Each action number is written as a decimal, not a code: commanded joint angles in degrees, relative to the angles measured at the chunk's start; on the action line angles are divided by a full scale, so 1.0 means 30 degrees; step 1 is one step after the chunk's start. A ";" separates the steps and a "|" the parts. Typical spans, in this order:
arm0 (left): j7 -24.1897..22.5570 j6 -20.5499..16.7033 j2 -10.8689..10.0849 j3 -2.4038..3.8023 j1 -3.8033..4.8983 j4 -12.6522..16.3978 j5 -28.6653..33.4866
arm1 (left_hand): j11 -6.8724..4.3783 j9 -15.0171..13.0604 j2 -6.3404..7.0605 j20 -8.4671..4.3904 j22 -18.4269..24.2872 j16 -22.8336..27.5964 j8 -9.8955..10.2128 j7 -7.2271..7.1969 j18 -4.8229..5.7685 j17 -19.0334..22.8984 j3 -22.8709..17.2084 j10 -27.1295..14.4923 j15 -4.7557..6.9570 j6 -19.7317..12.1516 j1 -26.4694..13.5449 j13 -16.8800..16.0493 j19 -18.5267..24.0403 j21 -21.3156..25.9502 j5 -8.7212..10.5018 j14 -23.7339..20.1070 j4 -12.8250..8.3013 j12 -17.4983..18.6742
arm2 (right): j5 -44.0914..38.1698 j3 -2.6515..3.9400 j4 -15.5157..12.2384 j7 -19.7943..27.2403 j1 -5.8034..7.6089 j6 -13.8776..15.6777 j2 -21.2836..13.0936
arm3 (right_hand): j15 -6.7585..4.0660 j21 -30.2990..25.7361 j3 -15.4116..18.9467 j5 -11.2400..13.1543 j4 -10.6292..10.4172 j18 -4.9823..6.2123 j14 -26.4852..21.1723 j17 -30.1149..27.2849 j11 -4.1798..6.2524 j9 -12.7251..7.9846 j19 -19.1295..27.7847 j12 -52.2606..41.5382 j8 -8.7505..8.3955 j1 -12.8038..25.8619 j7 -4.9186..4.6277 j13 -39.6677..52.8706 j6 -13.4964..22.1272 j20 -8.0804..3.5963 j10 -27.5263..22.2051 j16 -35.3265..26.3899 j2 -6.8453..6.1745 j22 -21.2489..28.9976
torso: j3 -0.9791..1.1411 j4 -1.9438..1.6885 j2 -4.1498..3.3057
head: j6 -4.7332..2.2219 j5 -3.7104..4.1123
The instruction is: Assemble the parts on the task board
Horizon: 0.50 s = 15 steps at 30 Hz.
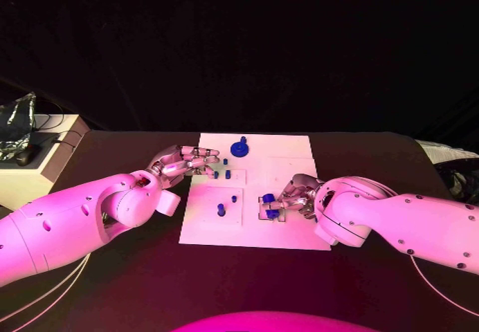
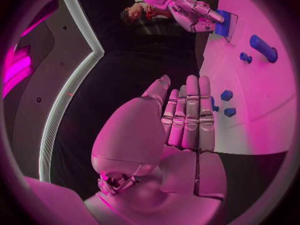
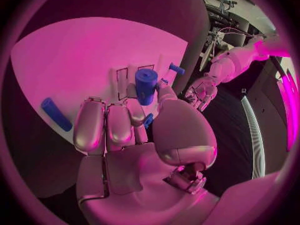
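A white board (image 1: 289, 155) lies in the middle of a black table (image 1: 130, 277). At the board's right edge, the right hand (image 1: 291, 196) pinches a blue cylinder (image 1: 268, 199) standing in a small frame. At the board's left edge, the left hand (image 1: 183, 163) hovers with fingers straight and together, holding nothing. A blue round knob (image 1: 239, 147) stands near the board's far edge
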<state>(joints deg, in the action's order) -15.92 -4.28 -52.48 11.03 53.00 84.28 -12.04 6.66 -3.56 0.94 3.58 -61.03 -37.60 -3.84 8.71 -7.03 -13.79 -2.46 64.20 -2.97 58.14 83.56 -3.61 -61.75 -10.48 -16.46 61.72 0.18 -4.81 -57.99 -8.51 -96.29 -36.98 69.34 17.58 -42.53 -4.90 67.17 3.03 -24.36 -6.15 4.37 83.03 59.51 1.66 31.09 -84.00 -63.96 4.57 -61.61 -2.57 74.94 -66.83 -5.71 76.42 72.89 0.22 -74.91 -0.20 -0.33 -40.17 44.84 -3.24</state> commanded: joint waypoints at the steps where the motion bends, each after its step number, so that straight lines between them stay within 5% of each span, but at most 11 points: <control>1: -0.0138 0.0218 -0.0010 0.0015 0.0001 0.0067 0.0126 | 0.0056 -0.0012 -0.0048 -0.0030 0.0005 -0.0005 0.0040 0.0035 0.0068 -0.0017 0.0023 -0.0137 -0.0043 -0.0050 0.0093 0.0023 -0.0128 0.0062 -0.0068 -0.0052 0.0057 0.0047 | -0.0146 -0.0074 0.0224 -0.0202 -0.0097 -0.0254 0.0052 | -0.0041 -0.0086 -0.1165 0.0855 0.0976 -0.0163 -0.0058 -0.0046 -0.0021 -0.0041 -0.0900 0.0169 0.0023 0.0253 -0.0094 0.0754 -0.0039 -0.0044 -0.0046 -0.0146 -0.0293 -0.3035 | -0.0003 -0.0017 -0.0011 | 0.0033 0.0002; 5: -0.0132 0.0174 -0.0033 0.0015 0.0002 0.0083 0.0127 | 0.0067 -0.0008 -0.0047 -0.0044 -0.0027 0.0000 0.0054 0.0074 0.0084 -0.0012 0.0043 -0.0135 -0.0045 -0.0236 0.0113 0.0024 -0.0130 0.0067 -0.0070 -0.0041 0.0084 0.0059 | -0.0054 -0.0085 0.0347 -0.0124 -0.0121 -0.0114 0.0150 | 0.0027 -0.0132 -0.1388 0.2361 0.0127 -0.0142 -0.0064 -0.0066 -0.0105 -0.0209 -0.0885 0.0377 -0.0100 0.0497 -0.0196 0.0617 0.0088 0.0020 -0.0156 -0.0180 -0.0901 -0.3027 | 0.0002 -0.0014 -0.0020 | 0.0056 -0.0007; 10: -0.0130 0.0170 -0.0055 0.0015 0.0002 0.0096 0.0135 | 0.0080 -0.0007 -0.0036 -0.0048 -0.0030 0.0003 0.0058 0.0112 0.0084 -0.0009 0.0055 -0.0164 -0.0050 -0.0300 0.0110 0.0024 -0.0136 0.0070 -0.0067 -0.0039 0.0092 0.0073 | 0.0032 -0.0094 0.0417 0.0033 -0.0161 0.0213 0.0221 | 0.0059 -0.0218 -0.2645 0.3888 -0.2687 -0.0096 -0.0073 -0.0118 -0.0210 -0.0533 -0.0873 0.0570 -0.0115 0.0295 -0.0279 0.0387 0.0208 0.0095 -0.0312 -0.0260 -0.2755 -0.3013 | 0.0002 0.0001 -0.0033 | 0.0095 -0.0021; 12: -0.0141 0.0178 -0.0052 0.0015 0.0002 0.0093 0.0143 | 0.0087 -0.0008 -0.0026 -0.0041 -0.0029 0.0007 0.0054 0.0114 0.0090 -0.0007 0.0081 -0.0180 -0.0057 -0.0338 0.0078 0.0022 -0.0139 0.0077 -0.0069 -0.0036 0.0119 0.0076 | 0.0051 -0.0095 0.0435 0.0069 -0.0175 0.0330 0.0232 | 0.0083 -0.0239 -0.1304 0.2803 -0.2548 -0.0095 -0.0077 -0.0136 -0.0181 -0.0585 -0.0870 0.0622 -0.0126 0.0459 -0.0321 0.0323 0.0273 0.0088 -0.0360 -0.0287 -0.2271 -0.3010 | 0.0002 0.0001 -0.0017 | 0.0107 -0.0015; 13: -0.0146 0.0182 -0.0050 0.0015 0.0003 0.0089 0.0148 | 0.0088 -0.0006 0.0006 -0.0036 -0.0018 0.0012 0.0062 0.0081 0.0092 -0.0003 0.0111 -0.0213 -0.0059 -0.0446 0.0069 0.0021 -0.0140 0.0093 -0.0067 -0.0028 0.0126 0.0083 | 0.0061 -0.0096 0.0446 0.0088 -0.0182 0.0385 0.0238 | 0.0016 -0.0288 0.1102 0.2173 -0.1619 -0.0096 -0.0079 -0.0176 -0.0337 -0.0618 -0.0865 0.0669 -0.0072 0.0502 -0.0217 0.0246 0.0270 0.0131 -0.0392 -0.0350 -0.0787 -0.2996 | 0.0001 0.0001 -0.0020 | 0.0112 -0.0006; 15: -0.0149 0.0187 -0.0047 0.0015 0.0003 0.0083 0.0155 | 0.0084 -0.0009 0.0009 -0.0036 -0.0011 0.0015 0.0057 0.0067 0.0092 -0.0001 0.0115 -0.0214 -0.0057 -0.0501 0.0079 0.0020 -0.0140 0.0101 -0.0066 -0.0024 0.0123 0.0078 | 0.0077 -0.0096 0.0458 0.0117 -0.0192 0.0437 0.0239 | 0.0089 -0.0301 0.2302 0.2607 -0.1599 -0.0080 -0.0068 -0.0169 -0.0216 -0.0638 -0.0879 0.0675 -0.0094 0.0692 -0.0310 0.0194 0.0338 0.0113 -0.0434 -0.0351 -0.0634 -0.3002 | -0.0009 0.0012 -0.0010 | 0.0127 0.0003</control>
<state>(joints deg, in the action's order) -15.93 -4.32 -52.68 11.03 53.00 84.37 -11.97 6.87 -3.56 0.94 3.58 -61.03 -37.60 -3.84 8.92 -7.03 -13.79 -2.22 63.99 -2.97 56.91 83.56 -3.60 -61.75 -10.48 -16.46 61.72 0.41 -4.81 -57.81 -8.63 -95.15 -36.67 69.01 18.43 -41.81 -4.90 66.39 8.79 -16.81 -11.17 4.38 83.02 59.03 1.00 29.29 -83.99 -62.12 4.43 -59.64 -3.32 74.92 -66.08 -5.71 75.42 72.00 -2.18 -74.94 -0.20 -0.34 -40.23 45.15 -3.28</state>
